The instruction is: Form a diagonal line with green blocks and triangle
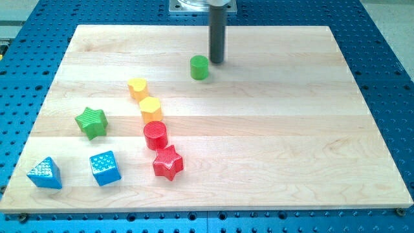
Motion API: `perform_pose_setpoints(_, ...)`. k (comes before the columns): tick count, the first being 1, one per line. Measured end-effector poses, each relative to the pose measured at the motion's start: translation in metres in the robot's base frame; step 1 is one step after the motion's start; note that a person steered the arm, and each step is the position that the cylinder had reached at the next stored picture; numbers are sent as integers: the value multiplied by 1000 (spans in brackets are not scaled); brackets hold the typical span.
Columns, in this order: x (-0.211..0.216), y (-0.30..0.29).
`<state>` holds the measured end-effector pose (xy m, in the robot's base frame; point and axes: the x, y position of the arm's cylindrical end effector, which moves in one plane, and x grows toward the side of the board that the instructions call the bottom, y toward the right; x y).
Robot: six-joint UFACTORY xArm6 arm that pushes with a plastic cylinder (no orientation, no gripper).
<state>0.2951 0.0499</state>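
Pale wood-grain surface (272, 142) on a blue perforated base (388, 52). Green cylinder (199, 67) and star (90, 122); two yellow blocks (137, 88) (151, 110); red cylinder (155, 136) and star (167, 162); blue triangle (44, 173) and cube (105, 168), speckled on top.

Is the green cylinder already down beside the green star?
No, the green cylinder sits near the view's top beside my tip, far from the green star.

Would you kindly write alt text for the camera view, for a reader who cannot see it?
My tip stands just right of the green cylinder near the wooden board's top. The green star and blue triangle sit far off at lower left.
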Motion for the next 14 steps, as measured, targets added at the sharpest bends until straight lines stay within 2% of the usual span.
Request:
perform_pose_setpoints(1,35,-6)
perform_pose_setpoints(2,51,-51)
perform_pose_setpoints(3,45,-104)
perform_pose_setpoints(4,19,-105)
perform_pose_setpoints(6,30,-217)
perform_pose_setpoints(7,15,-197)
perform_pose_setpoints(8,35,-132)
perform_pose_setpoints(9,54,-159)
perform_pose_setpoints(11,50,-234)
perform_pose_setpoints(12,41,-252)
perform_pose_setpoints(13,68,-273)
perform_pose_setpoints(14,108,-247)
